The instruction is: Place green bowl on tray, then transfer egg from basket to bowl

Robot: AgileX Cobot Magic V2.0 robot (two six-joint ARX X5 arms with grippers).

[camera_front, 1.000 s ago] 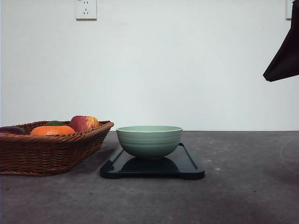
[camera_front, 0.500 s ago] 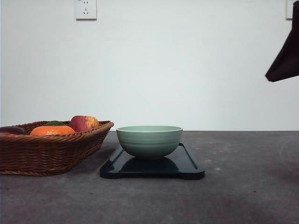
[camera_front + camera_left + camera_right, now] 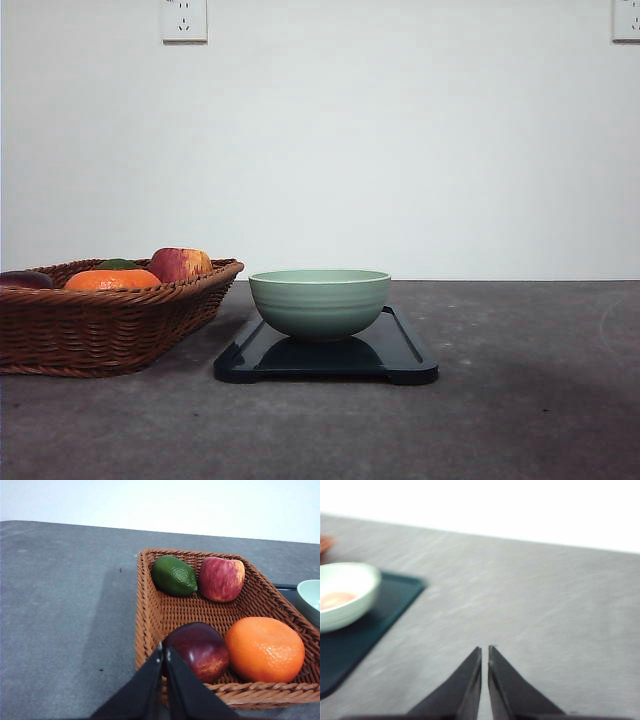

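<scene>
The left gripper (image 3: 164,652) has its two dark fingers pressed together, tips meeting with nothing between them. It hangs over the near rim of the basket (image 3: 145,605), just in front of a dark red-purple plum-like fruit (image 3: 196,650). Beside that fruit, touching it, lies an orange (image 3: 265,649). At the far end of the basket sit a green avocado-like fruit (image 3: 174,575) and a red apple (image 3: 221,578), side by side and close together. No egg can be made out among the fruit in the basket.

The right gripper (image 3: 484,651) is likewise closed, fingertips nearly touching and holding nothing, over bare grey table (image 3: 530,595). Its picture is blurred. Off to one side of it the green bowl (image 3: 342,597) stands on the tray (image 3: 350,645), and a pale orange-pink shape lies inside the bowl, too smeared to name.

From the front, the green bowl (image 3: 319,302) sits upright on the tray (image 3: 400,360), toward the tray's far half. The basket (image 3: 110,325) stands just beside the tray on the left, its corner near the bowl but not touching it. Two white wall sockets (image 3: 184,19) show on the wall behind.
</scene>
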